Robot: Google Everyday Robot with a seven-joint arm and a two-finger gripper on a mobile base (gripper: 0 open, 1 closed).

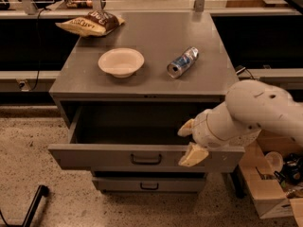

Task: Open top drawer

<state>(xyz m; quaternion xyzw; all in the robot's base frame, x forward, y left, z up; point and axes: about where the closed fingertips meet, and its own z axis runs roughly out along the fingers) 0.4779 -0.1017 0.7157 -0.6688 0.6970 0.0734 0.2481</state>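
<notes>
Grey top drawer (104,156) is well out, gripper (189,142) at its right front, jaws open around the lip; off-centre pull could jam it or slip free.

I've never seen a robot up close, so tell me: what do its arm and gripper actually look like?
The arm is a thick, smooth, rounded white shell with a few small dark dots; no cables or lettering show. The gripper, at the right end of the top drawer's front edge, is cream-tan rather than white.
</notes>
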